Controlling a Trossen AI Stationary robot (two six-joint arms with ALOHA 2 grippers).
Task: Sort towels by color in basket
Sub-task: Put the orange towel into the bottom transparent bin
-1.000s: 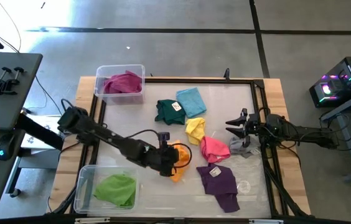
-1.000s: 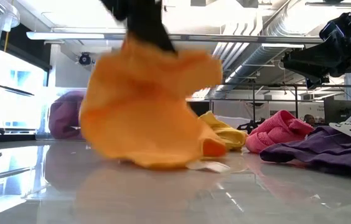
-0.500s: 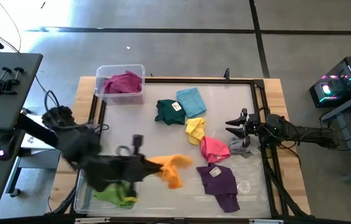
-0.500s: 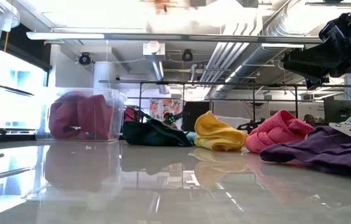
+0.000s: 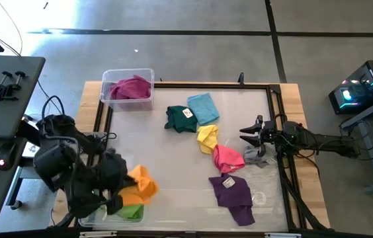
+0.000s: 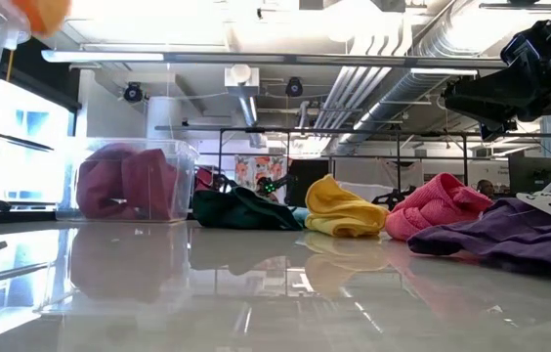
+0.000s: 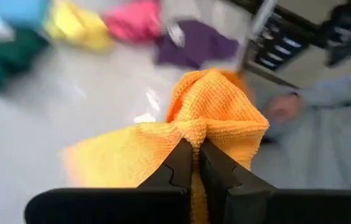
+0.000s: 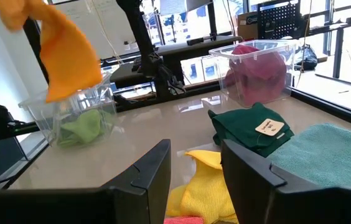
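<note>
Hanging over the near-left clear bin [image 5: 90,211], the left gripper [image 7: 195,163] has its fingers pinched together on the orange towel [image 5: 139,186]; the arm's bulk covers most of that bin from above, so only a corner of the lime towel [image 5: 131,211] inside shows.
Far-left clear bin [image 5: 127,89]: holds the magenta towel [image 5: 132,86].
Loose on the table [image 5: 153,139]: dark green towel [image 5: 180,118] touching the light blue towel [image 5: 204,108]; yellow towel [image 5: 207,138] beside the pink towel [image 5: 227,158]; purple towel [image 5: 234,195] nearer the front edge.
Grey towel [image 5: 258,157]: partly hidden under the right gripper [image 5: 249,135], which hovers at the table's right side with fingers apart, holding nothing.
Low view: orange cloth cut off at the frame's upper-left corner.
</note>
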